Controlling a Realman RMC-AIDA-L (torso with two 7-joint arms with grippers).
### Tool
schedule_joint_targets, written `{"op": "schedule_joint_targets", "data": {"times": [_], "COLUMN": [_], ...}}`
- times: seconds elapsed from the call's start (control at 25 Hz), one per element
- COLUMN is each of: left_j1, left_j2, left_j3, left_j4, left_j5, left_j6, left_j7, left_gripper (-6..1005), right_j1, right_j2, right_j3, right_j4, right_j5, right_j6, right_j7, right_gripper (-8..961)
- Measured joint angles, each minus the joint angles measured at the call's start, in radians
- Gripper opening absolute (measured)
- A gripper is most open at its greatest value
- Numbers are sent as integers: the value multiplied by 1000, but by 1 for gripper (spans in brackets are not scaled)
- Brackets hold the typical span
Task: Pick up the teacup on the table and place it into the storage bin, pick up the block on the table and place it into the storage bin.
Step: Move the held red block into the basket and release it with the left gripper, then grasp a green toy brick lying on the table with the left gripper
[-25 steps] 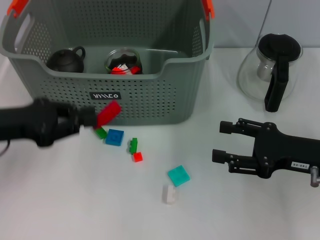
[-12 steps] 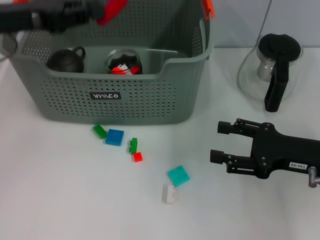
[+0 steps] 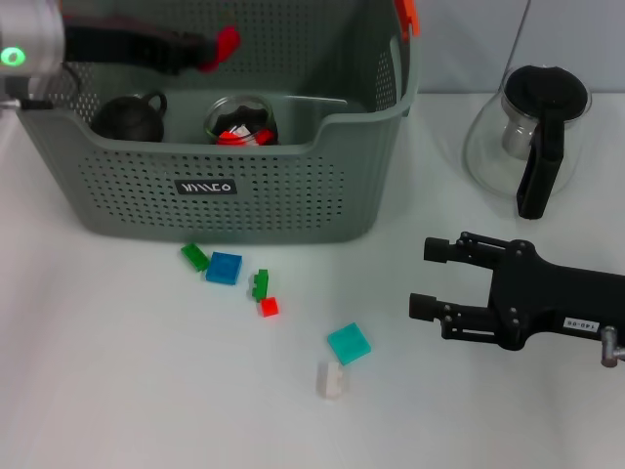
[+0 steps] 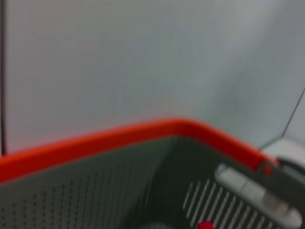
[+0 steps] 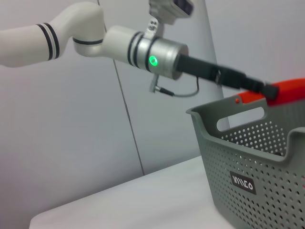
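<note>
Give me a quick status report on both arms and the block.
Left gripper shut on red block, above the storage bin. Right gripper open, idle over the table. Nothing in the way.

My left gripper (image 3: 200, 51) holds a red plastic block (image 3: 221, 46) above the large grey perforated storage bin (image 3: 244, 195) at the table's back edge; a dark round teacup (image 3: 129, 117) sits upright in its left end.
</note>
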Motion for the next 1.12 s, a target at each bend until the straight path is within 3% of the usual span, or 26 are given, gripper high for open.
{"op": "schedule_joint_targets", "data": {"times": [0.24, 0.44, 0.68, 0.88, 0.96, 1.12], "left_j1": [-9, -19, 57, 164, 199, 283], "left_j2": [-27, -30, -36, -57, -56, -59], "left_j3": [73, 71, 51, -101, -157, -250], "left_j4": [2, 9, 85, 73, 23, -66], "left_j5": [51, 90, -48, -380, -480, -495], "left_j6": [-67, -89, -69, 126, 254, 458], "left_j7": [-57, -147, -116, 113, 216, 418], "left_gripper": [198, 205, 244, 406, 612, 612], "right_j1": [0, -2, -3, -6, -6, -6], "right_j2": [0, 0, 0, 1, 1, 3], "right_j3": [1, 0, 0, 3, 3, 4], "right_j4": [0, 0, 0, 0, 0, 0], "right_j5": [0, 0, 0, 0, 0, 0], "right_j6": [-1, -1, -3, -3, -3, -3], "right_j7": [1, -1, -2, -4, -4, -4], "right_gripper": [821, 821, 822, 822, 822, 822]}}
